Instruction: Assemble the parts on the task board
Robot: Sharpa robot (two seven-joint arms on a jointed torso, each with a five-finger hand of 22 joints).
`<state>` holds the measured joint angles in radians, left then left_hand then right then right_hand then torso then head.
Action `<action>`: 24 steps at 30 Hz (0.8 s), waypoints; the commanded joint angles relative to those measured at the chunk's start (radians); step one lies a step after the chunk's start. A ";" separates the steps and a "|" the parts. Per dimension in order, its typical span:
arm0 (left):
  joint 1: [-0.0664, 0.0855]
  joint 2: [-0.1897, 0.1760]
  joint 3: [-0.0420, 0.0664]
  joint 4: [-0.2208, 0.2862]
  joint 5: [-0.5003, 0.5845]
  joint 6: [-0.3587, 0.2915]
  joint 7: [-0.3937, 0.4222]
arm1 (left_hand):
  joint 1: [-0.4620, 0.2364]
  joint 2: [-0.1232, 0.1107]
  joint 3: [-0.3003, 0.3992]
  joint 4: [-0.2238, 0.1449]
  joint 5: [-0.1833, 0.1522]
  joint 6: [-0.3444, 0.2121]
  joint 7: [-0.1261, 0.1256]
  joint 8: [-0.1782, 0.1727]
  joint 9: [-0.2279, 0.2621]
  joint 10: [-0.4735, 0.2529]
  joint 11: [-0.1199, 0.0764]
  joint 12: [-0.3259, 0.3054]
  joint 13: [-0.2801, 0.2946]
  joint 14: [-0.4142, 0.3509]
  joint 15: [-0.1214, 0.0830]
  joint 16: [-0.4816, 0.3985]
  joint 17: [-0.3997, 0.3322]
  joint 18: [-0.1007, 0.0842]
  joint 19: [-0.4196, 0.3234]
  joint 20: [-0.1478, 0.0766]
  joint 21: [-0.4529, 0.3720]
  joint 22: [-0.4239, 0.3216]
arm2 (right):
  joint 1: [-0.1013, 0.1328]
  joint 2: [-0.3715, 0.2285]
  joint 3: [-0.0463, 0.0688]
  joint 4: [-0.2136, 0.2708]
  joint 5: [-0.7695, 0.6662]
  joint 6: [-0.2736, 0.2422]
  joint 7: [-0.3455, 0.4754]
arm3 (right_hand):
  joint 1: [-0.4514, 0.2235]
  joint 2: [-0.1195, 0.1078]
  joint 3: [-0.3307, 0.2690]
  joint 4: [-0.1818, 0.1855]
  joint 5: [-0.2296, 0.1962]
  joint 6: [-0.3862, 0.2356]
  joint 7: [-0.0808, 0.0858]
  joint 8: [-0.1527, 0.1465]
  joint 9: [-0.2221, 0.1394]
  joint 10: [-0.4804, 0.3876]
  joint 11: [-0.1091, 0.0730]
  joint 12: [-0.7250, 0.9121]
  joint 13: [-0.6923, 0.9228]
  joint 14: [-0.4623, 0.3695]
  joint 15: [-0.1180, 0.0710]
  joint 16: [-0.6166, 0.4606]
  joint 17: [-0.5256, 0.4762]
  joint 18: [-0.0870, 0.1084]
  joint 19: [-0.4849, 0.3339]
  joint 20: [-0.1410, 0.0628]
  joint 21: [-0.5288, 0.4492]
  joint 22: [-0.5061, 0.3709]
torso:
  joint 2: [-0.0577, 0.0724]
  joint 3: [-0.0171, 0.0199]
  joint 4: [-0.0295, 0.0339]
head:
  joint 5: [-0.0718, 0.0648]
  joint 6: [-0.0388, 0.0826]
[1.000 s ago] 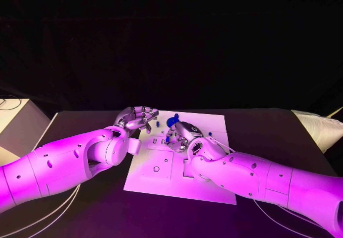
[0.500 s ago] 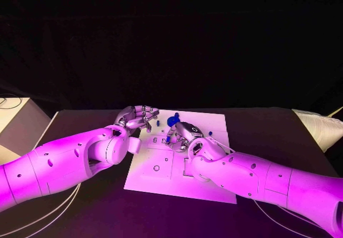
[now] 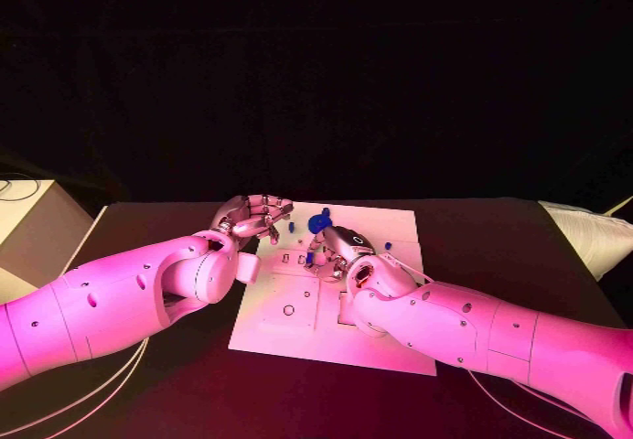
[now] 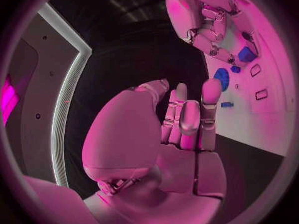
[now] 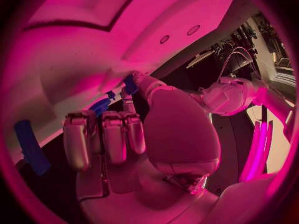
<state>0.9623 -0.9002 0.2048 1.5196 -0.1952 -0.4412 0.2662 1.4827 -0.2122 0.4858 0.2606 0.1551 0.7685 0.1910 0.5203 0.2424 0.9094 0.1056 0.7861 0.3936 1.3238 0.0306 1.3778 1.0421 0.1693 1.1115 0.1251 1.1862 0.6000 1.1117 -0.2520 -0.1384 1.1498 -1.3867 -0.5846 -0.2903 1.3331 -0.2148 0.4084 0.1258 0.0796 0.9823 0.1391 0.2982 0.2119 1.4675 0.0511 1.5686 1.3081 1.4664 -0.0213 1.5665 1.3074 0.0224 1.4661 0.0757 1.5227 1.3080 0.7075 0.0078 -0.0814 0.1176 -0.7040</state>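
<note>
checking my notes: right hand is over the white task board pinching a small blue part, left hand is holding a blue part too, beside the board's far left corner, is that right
Not quite. The left hand holds nothing: the left wrist view shows its fingers bare. The rest stands: the right hand is over the task board and pinches a small blue part, as the right wrist view shows, and the left hand is beside the board's far left corner.

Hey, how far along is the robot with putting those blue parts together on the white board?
Early, it seems. The task board has several open slots and holes near its front. In hand: the right hand pinches a small blue part at its fingertips over the board. The left hand hovers by the board's edge holding nothing. Left to do: a round blue part and a small blue bar lie loose.
</note>
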 commanded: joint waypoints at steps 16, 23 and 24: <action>0.001 0.001 0.001 0.002 -0.004 0.001 0.000 | -0.008 -0.005 0.008 0.000 0.001 -0.009 -0.002 0.004 -0.001 -0.007 0.000 -0.006 -0.002 0.001 0.002 0.002 0.006 -0.007 0.012 0.000 0.007 0.008 | -0.001 -0.001 0.000 0.004 -0.002 -0.022 0.036 | 0.007 0.000 -0.136 0.040 -0.027 -0.084 0.022 -0.023 -0.018 0.069 0.029 -0.025 0.237 0.104 0.025 0.004 0.263 -0.010 0.091 0.023 -0.010 0.240 | 0.000 0.0006 0.0001 | -0.001 0.002; 0.001 0.003 0.001 -0.001 -0.014 0.003 -0.010 | -0.008 -0.006 0.008 0.000 0.001 -0.009 -0.002 0.004 -0.001 -0.007 0.000 -0.006 -0.003 0.005 0.002 0.005 0.015 -0.011 0.021 0.000 0.015 0.028 | -0.001 -0.010 0.000 0.016 -0.001 -0.048 0.046 | 0.026 0.006 -0.191 0.064 -0.028 -0.102 0.028 -0.028 -0.023 0.057 0.034 -0.034 0.228 0.104 0.029 0.004 0.263 -0.009 0.090 0.027 -0.013 0.240 | 0.000 0.0007 0.0002 | -0.002 0.003; 0.001 0.005 0.001 -0.002 -0.018 0.003 -0.014 | -0.009 -0.007 0.008 -0.002 0.001 -0.009 -0.002 0.006 -0.002 0.000 -0.001 0.000 -0.001 0.012 0.002 0.012 0.030 -0.014 0.030 0.001 0.024 0.048 | -0.001 -0.013 0.000 0.021 -0.002 -0.056 0.049 | 0.030 0.007 -0.197 0.067 -0.028 -0.107 0.029 -0.030 -0.024 0.054 0.035 -0.036 0.226 0.104 0.030 0.004 0.263 -0.009 0.090 0.028 -0.013 0.240 | -0.001 0.0009 0.0002 | -0.002 0.004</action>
<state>0.9624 -0.8984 0.2048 1.5167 -0.1989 -0.4419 0.2597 1.4787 -0.2162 0.4885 0.2579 0.1551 0.7650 0.1875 0.5233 0.2417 0.9095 0.1057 0.7871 0.3921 1.3314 0.0334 1.3877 1.0719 0.1692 1.1378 0.1255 1.2101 0.6470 1.1110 -0.2631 -0.1387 1.1661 -1.3840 -0.6098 -0.2647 1.3571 -0.2051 0.2112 0.1947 0.0577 0.8775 0.1692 0.2687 0.1876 1.4679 0.0806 1.5356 1.3078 1.4666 0.0041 1.5665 1.3073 0.0223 1.4660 0.0977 1.5150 1.3077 0.7078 0.0081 -0.0813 0.1159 -0.7006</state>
